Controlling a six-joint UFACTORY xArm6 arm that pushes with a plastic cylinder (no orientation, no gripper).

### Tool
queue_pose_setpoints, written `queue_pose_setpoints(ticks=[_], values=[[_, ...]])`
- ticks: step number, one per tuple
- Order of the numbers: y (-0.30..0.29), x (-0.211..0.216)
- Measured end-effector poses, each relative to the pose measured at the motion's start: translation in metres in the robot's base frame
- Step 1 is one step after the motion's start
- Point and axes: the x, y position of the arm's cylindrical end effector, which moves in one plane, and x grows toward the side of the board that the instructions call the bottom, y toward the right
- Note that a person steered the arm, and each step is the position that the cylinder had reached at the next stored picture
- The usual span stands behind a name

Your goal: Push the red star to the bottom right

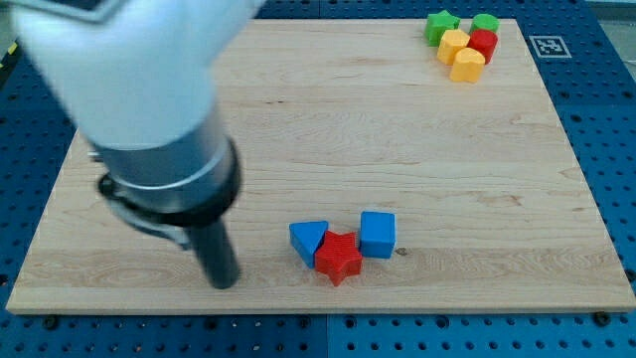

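Note:
The red star (339, 258) lies near the view's bottom, a little right of the middle of the wooden board (397, 139). A blue triangular block (308, 240) touches it on its upper left and a blue cube (378, 234) touches it on its upper right. My tip (223, 281) rests on the board to the left of this cluster, apart from the blue triangular block by a clear gap. The arm's large white and grey body fills the view's upper left.
At the view's top right, a tight cluster holds a green star (441, 25), a green block (486, 22), a yellow block (454, 44), a red block (483, 43) and another yellow block (467, 65). The board's bottom edge runs just below the red star.

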Motion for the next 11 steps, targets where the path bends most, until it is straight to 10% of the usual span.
queue_pose_setpoints(ticks=[3,7,11], values=[[0.172,0.0],[0.107,-0.02],[0.214,-0.043]])
